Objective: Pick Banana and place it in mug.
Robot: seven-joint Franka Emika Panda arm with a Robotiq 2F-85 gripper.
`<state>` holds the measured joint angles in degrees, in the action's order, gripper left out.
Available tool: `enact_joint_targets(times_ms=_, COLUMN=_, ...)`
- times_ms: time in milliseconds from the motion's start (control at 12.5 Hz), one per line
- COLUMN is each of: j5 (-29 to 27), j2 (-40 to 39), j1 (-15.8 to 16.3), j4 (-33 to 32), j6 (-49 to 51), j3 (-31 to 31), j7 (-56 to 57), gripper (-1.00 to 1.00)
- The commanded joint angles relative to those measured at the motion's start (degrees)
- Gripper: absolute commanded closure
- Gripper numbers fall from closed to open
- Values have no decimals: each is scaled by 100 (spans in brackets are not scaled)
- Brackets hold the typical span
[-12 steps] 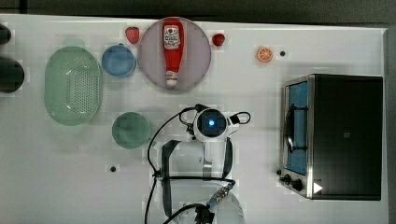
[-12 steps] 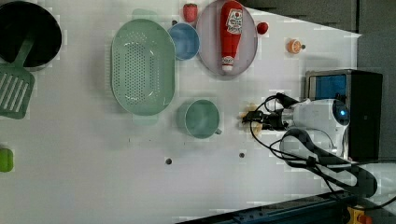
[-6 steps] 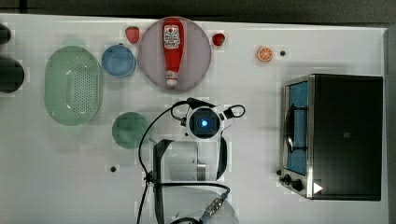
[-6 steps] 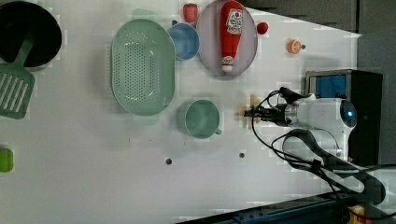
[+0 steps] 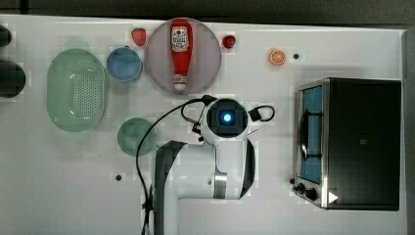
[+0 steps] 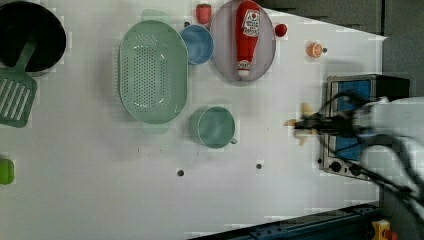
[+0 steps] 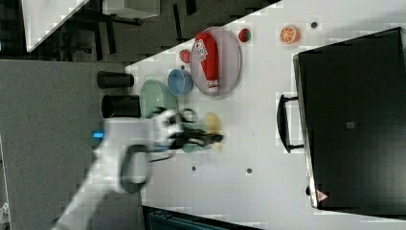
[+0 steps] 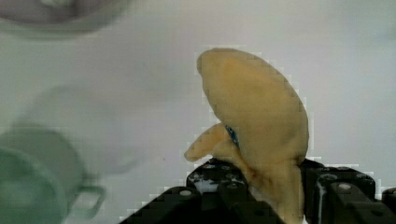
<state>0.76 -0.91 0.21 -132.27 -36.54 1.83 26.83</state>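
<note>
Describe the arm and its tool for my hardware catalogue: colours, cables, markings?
The arm has smooth white rounded casings with dark grey joint sections. A round blue light glows on its wrist end. Black cables loop alongside. The tool is black, with visible screw heads.

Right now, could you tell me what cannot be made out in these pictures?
- Top view: the banana, hidden under the arm.
- Wrist view: the banana's lower end, hidden between the jaws; the mug, blurred and cut by the frame edge.
- Left view: the gripper is motion-blurred, so the contact is unclear.
</note>
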Motion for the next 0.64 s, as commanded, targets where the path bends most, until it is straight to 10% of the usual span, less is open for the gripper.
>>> enact_joint_targets(times_ms=80, j5=-44, j2=1026, j1=69, j4=913, j6=1212, j3=-272, j7=107, gripper=37)
enact_joint_targets(times_ms=640, j5=-748, j2=876, j1=310, j4=954, j6=1614, j3=-2129, j7=-3447, gripper=37)
